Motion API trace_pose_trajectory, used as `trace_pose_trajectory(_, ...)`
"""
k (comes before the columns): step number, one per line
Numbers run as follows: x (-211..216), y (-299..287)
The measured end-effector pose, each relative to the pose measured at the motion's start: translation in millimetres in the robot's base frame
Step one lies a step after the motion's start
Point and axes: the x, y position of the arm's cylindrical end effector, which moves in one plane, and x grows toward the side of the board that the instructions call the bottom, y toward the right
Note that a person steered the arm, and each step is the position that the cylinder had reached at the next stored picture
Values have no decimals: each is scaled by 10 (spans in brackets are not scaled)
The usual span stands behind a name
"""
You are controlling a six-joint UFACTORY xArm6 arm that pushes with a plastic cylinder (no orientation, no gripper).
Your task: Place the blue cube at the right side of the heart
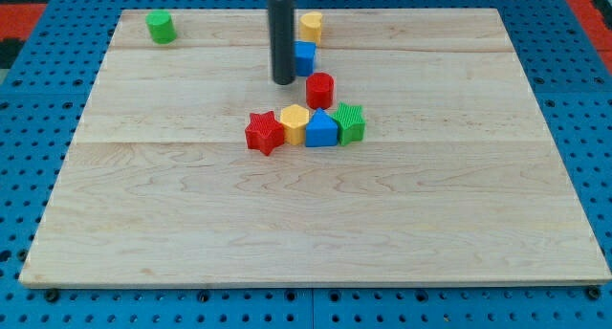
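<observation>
The blue cube [305, 57] sits near the board's top middle, partly hidden by my rod. Just above it is a yellow block [310, 25] that looks heart-shaped; the two are close or touching. My tip [283, 81] rests on the board at the cube's lower left, right against its left side. A red cylinder [319, 89] stands just below and to the right of the cube.
Below the red cylinder is a row of a red star [264, 133], a yellow hexagon [295, 124], a blue pointed block [321, 130] and a green block [351, 122]. A green cylinder [161, 27] stands at the top left. The wooden board [316, 233] lies on a blue pegboard.
</observation>
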Motion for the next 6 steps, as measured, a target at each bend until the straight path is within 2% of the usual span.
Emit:
trace_pose_trajectory(1, -116, -67)
trace_pose_trajectory(2, -225, 126)
trace_pose_trajectory(4, -432, 1377)
trace_pose_trajectory(5, -378, 1438)
trace_pose_trajectory(6, -285, 1191)
